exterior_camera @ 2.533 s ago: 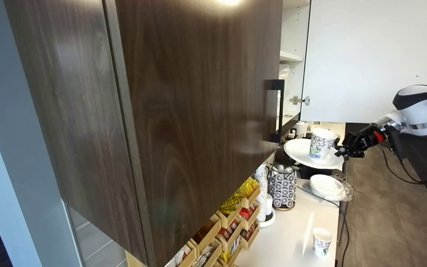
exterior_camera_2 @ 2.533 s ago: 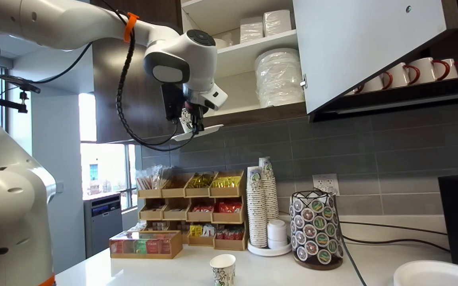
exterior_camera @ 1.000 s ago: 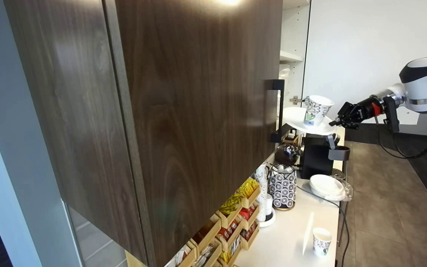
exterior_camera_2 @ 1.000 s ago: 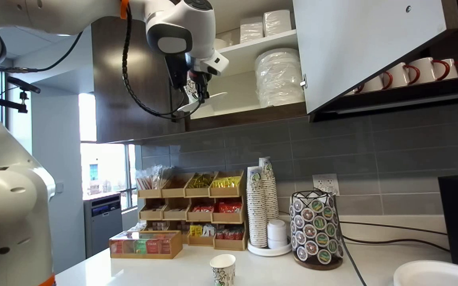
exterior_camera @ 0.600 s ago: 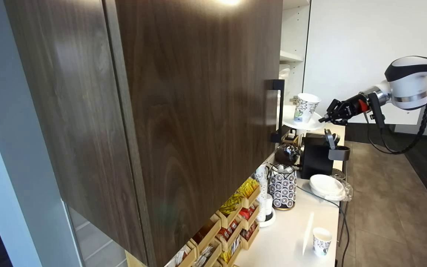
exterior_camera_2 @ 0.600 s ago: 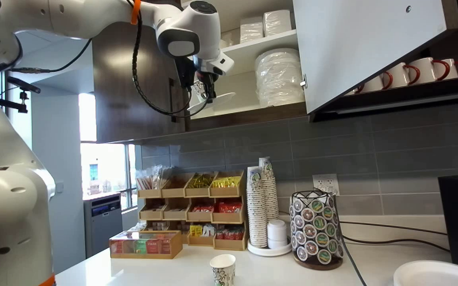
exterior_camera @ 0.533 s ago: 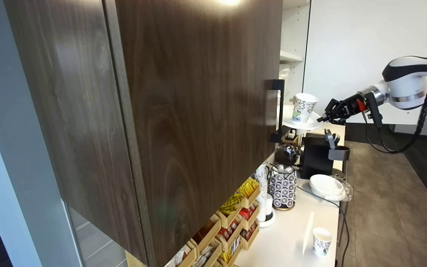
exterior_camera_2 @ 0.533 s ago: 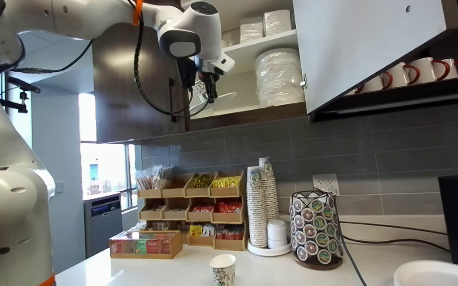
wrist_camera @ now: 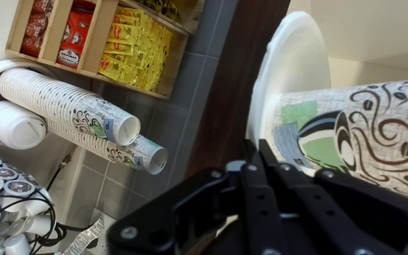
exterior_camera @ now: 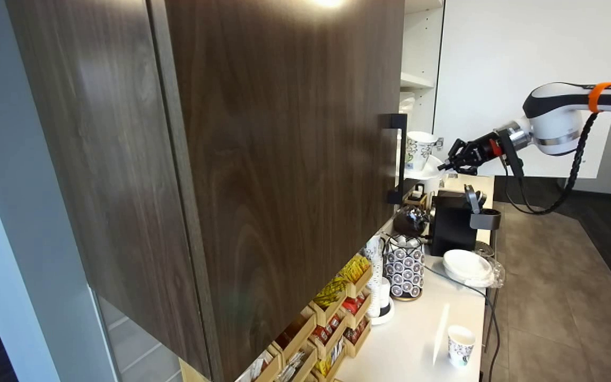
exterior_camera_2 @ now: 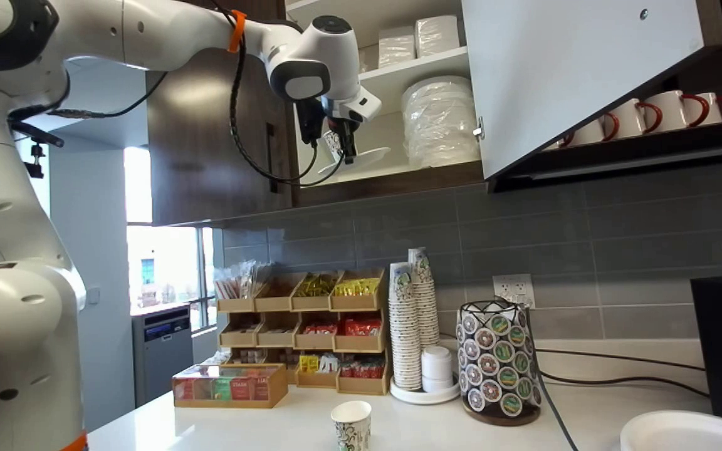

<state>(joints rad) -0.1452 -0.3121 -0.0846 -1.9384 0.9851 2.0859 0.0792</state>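
We've got the tool (wrist_camera: 258, 149) pinched narrow on the rim of a white plate (wrist_camera: 292, 60), probably to leave the middle free for the paper cup (wrist_camera: 374, 131) standing on it. Plate's up at the open cupboard (exterior_camera_2: 423, 180). A brown door (exterior_camera: 295, 159) hides part of it in an exterior view, so can't tell if any's inside. Wrist view crops the cup's top.

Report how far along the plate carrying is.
Done: the patterned paper cup stands on the round white plate, up at the open dark-wood cabinet. In hand: the black end effector grips the plate's rim. Probably left: setting the tilted plate down.
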